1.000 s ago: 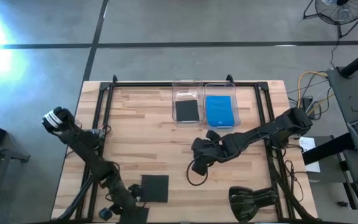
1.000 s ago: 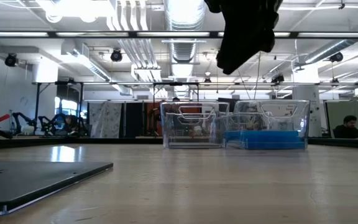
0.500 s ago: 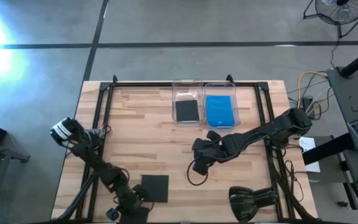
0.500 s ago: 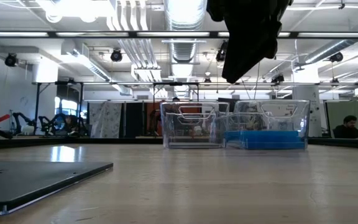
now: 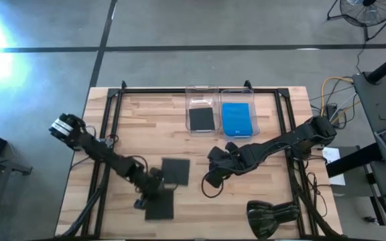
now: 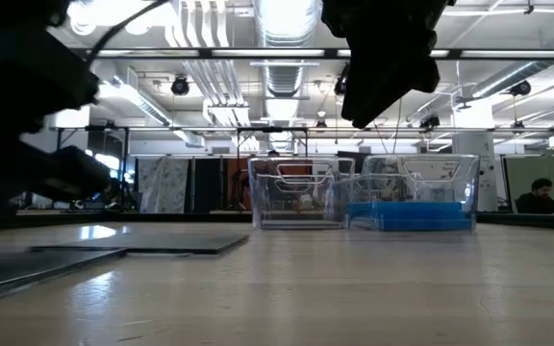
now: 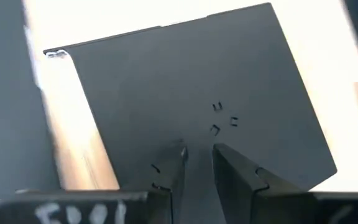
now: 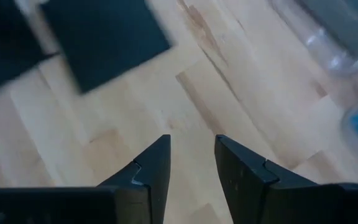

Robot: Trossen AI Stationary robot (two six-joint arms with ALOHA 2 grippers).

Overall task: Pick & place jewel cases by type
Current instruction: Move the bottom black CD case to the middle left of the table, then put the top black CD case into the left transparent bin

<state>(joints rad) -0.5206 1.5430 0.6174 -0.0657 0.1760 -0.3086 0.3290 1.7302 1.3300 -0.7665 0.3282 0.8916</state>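
1. A black jewel case [image 5: 175, 171] is seen near the middle of the table [image 5: 146, 127], with the left gripper [image 5: 156, 184] over it. In the left wrist view the same case [image 7: 197, 106] fills the picture, and the two fingers [image 7: 169, 177] stand a narrow gap apart over its flat face. The edge is not clamped between them.
2. A second dark case [image 5: 159, 208] lies flat at the near edge of the table, just near of the left gripper.
3. At the far side two clear bins stand side by side: a black case [image 5: 201, 118] is held in the left bin [image 5: 202, 94], and a blue case [image 5: 236, 119] in the right bin [image 5: 236, 94].
4. The right gripper [image 5: 214, 175] hangs above the table right of centre, its fingers [image 8: 151, 171] slightly parted with nothing between them.
5. The cases are judged to be light, thin, stiff and smooth, so slipping is likely and cracking possible under a hard squeeze.
6. A hold across one edge is judged best, since little else is offered by a flat case; one side would have to be lifted or slid off the wood first.
7. By type, the black case is judged to belong in the left bin.
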